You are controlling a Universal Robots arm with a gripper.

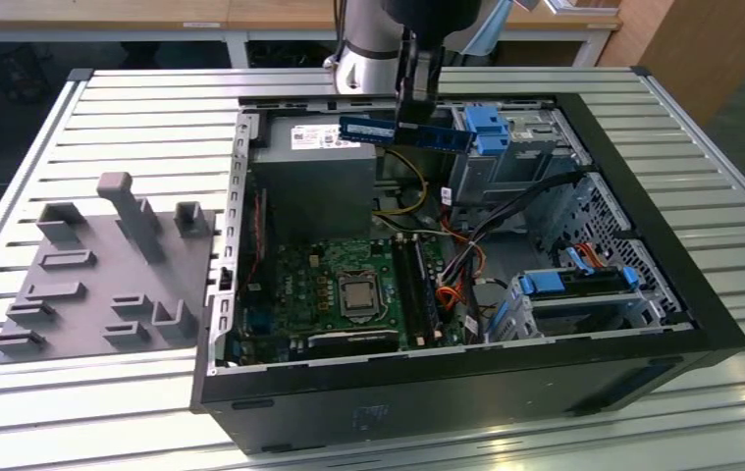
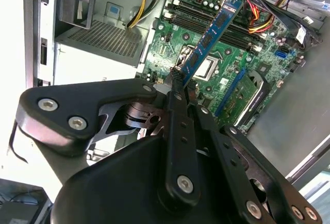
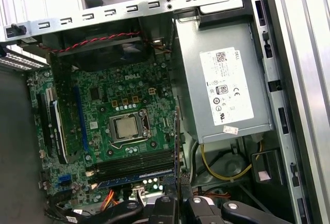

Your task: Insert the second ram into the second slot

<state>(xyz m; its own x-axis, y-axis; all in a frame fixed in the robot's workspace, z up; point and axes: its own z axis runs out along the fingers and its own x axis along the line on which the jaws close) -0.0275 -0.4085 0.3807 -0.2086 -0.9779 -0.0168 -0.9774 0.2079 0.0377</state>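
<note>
Second ram in the air, gripped across its thin faces about mid-length by tool, which is clamped shut on the stick. Long axis roughly level in exterior view. Hanging over the back of the open case, above the gap between power supply and blue drive-bay clips. Well apart from motherboard, touching nothing but the fingers.

Memory slots dark and parallel, just beside CPU socket. What looks like a blue stick already seated in the outermost slot. Probable target the free slot next to it, though hard to tell which is which.

Insertion not yet started, judging by the height. Carry phase, task roughly halfway.

To do it well:
- Turn the stick so its long axis runs parallel to the slot.
- Centre the contact edge over the groove before descending.
- Match notch to slot key. Notch not readable here, so check first.
- End latches probably need to be open. State not visible.
- Come straight down with no tilt and press evenly until both ends seat.
- Mind the orange cables near one slot end. Likely snag point.
- Avoid scraping the seated neighbour.

Case on slatted surface, grey fixture alongside, not involved.
</note>
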